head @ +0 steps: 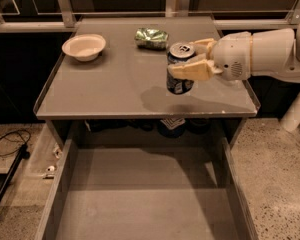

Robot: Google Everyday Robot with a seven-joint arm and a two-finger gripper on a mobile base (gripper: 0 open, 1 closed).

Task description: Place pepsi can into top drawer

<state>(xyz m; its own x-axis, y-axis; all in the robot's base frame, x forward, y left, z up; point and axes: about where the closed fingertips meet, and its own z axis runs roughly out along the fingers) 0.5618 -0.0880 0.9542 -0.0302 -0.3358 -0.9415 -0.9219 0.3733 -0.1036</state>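
The pepsi can (179, 81) is dark blue with a silver top and stays upright. My gripper (185, 59) reaches in from the right and is shut on the can, with one cream finger (192, 70) across its front and the other behind it. The can hangs a little above the right part of the grey tabletop (120, 84), casting a shadow below it. The top drawer (140, 194) is pulled open under the table's front edge, with a bare grey floor and low side walls.
A white bowl (84, 46) sits at the tabletop's back left. A shiny green foil bag (151, 37) lies at the back centre. My white arm (270, 54) spans the table's right edge. A black cable and stand (10, 156) lie on the floor at left.
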